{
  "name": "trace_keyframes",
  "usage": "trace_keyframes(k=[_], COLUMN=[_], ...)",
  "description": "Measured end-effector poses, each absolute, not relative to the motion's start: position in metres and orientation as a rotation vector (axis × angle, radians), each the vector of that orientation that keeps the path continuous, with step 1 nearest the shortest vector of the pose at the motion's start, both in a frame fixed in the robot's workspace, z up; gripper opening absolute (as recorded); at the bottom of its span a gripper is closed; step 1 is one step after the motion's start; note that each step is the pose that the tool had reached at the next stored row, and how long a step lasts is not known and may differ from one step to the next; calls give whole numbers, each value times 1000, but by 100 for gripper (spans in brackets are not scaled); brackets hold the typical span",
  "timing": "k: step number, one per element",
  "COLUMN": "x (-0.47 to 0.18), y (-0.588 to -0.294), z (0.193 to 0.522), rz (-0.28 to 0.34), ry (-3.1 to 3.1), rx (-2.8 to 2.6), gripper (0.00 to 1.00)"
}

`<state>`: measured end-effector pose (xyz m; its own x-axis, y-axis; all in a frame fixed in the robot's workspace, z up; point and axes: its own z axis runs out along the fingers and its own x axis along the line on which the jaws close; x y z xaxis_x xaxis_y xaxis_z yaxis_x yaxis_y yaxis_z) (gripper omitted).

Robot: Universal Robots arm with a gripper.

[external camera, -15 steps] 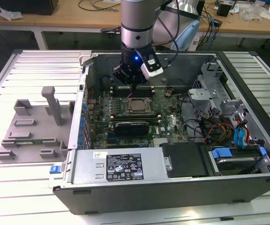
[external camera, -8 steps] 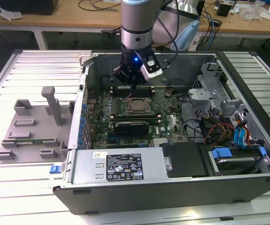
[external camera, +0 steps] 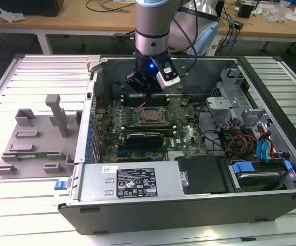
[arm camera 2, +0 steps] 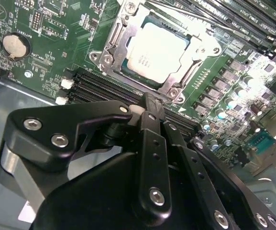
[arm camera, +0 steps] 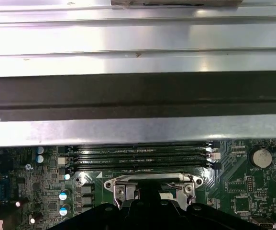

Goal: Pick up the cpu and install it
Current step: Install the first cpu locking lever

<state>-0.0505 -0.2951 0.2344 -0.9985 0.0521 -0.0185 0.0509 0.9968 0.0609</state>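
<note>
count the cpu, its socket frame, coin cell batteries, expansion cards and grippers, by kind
cpu: 1
socket frame: 1
coin cell battery: 1
expansion card: 1
gripper: 1
total: 5

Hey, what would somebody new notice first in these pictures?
The open computer case takes up the middle of the exterior view, and the arm reaches down into it from above. In the second wrist view the shiny cpu lies inside its metal socket frame on the green board, with the black claw close to the frame's edge.
</note>
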Motion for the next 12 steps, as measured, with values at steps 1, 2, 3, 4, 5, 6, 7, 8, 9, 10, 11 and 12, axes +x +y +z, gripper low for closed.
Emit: trace_keyframes(k=[1,2,3,4,5,6,7,8,9,10,11,12], x=[-51,-51,-51,-51,-51,-51,-51,-51,-50,-51,-51,-50], y=[-294,-293,-293,-291,-290,-289,-288,-288,-288,-287,-287,-287], z=[234,233,233,232,232,231,230,230,229,229,229,228], rz=[94,94,94,94,94,93,94,93,93,93,93,94], ry=[3118,3118,3117,3117,3117,3116,3116,3116,3115,3115,3115,3115], rx=[93,109,118,125,129,137,141,143,147,149,150,150], gripper=[11,11,11,11,11,11,11,11,11,11,11,11])
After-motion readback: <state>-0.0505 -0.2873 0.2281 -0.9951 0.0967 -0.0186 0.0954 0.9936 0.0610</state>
